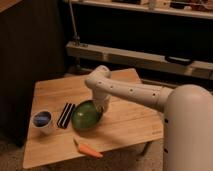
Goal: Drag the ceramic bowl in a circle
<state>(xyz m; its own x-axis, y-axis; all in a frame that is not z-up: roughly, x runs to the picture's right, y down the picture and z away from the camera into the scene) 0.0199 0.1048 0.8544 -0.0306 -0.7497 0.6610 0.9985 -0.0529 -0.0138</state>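
Observation:
The ceramic bowl (pixel 85 115) is a wide green glazed dish near the middle of the wooden table (pixel 50 92), just right of a black striped block. My white arm reaches in from the right and bends down over the bowl's right rim. The gripper (pixel 101 108) sits at that rim, shut on the bowl's edge, and is partly hidden behind the wrist.
A small white cup with a blue inside (pixel 42 120) stands at the table's left front. The black striped block (pixel 66 115) lies between cup and bowl. An orange carrot (pixel 87 148) rests near the front edge. Metal shelving (pixel 135 52) runs behind the table.

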